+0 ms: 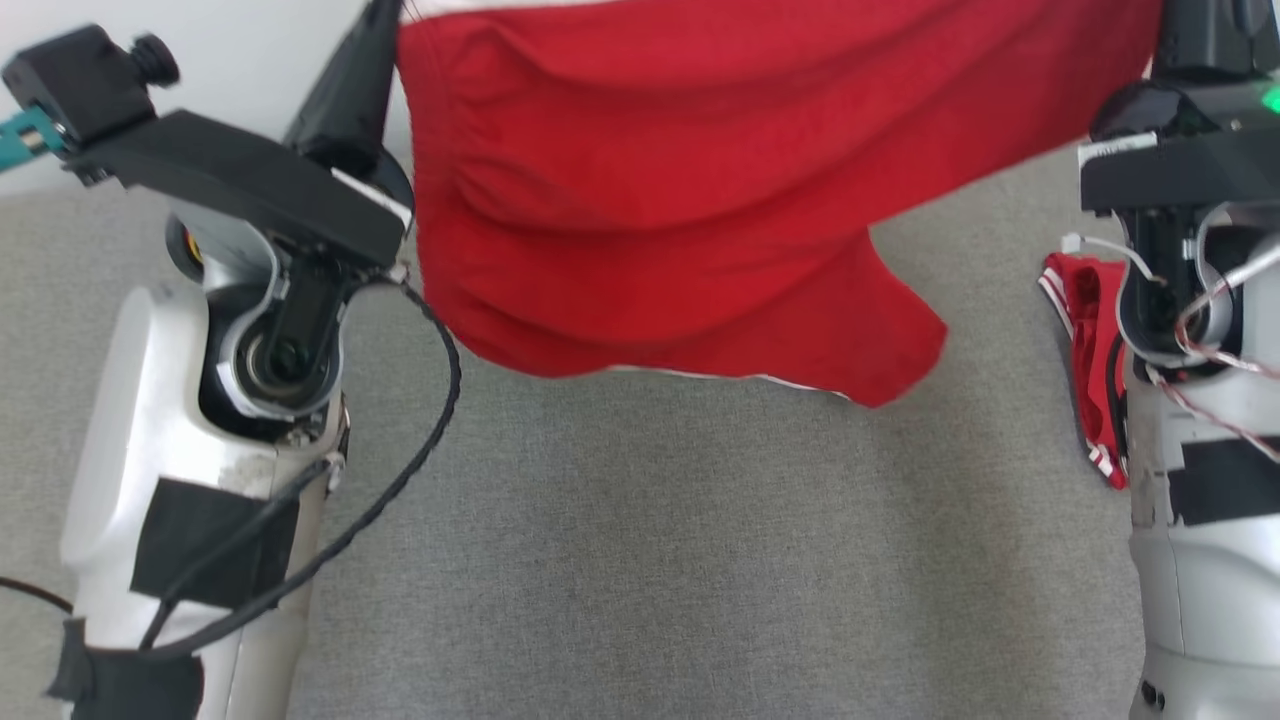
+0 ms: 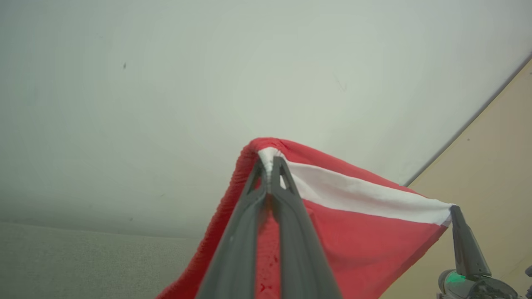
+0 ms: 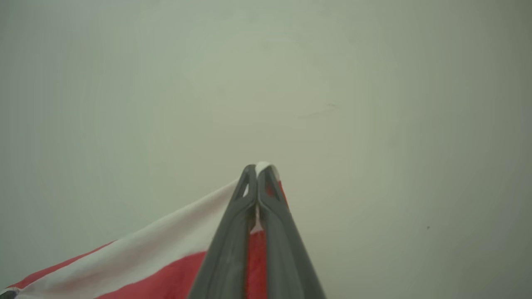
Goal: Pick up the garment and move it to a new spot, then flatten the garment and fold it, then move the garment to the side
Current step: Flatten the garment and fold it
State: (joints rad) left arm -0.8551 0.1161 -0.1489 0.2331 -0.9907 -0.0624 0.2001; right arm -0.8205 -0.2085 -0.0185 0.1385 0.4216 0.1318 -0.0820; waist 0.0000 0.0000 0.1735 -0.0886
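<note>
We are holding the garment (image 1: 680, 200) stretched aloft, left gripper (image 2: 270, 165) and right gripper (image 3: 257, 171) each clamping its white band, apparently at the corners.

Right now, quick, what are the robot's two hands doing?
Left gripper: shut on the red garment.
Right gripper: shut on the red garment.

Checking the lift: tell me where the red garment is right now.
The red garment hangs at the head view's upper middle, above the grey surface, stretched between the left gripper and the right gripper, each shut on its white band.
</note>
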